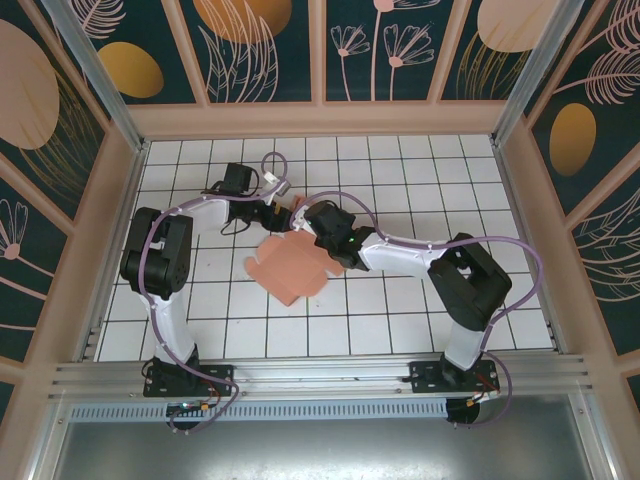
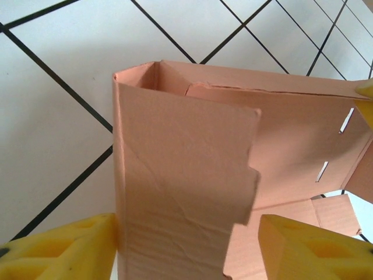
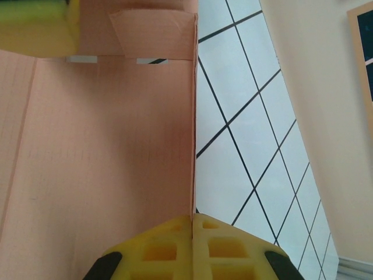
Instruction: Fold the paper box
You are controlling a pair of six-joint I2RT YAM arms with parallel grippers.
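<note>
The right hand (image 3: 192, 236) is clenched. Its two yellow fingers (image 3: 157, 254) are pressed together on a thin upright wall of the paper box (image 1: 290, 268). In the right wrist view that wall runs edge-on, straight out from the seam between the fingers. On one side of the wall lies the broad pink floor of the box, with two small slots near its far end. On the other side is the white tiled counter (image 1: 400, 180).

The left hand (image 2: 189, 248) is released, its yellow fingers standing apart on either side of a raised flap of the box. One finger lies right against the flap's folded edge. The other is just beside the notched free edge, with a gap showing. Beyond the flap, two walls of the box meet in a formed corner.

From above, both hands are at the far edge of the box, the left hand at its far left and the right hand at its far right. The box lies partly folded near the middle of the counter, with flat flaps spread out on its near side.
</note>
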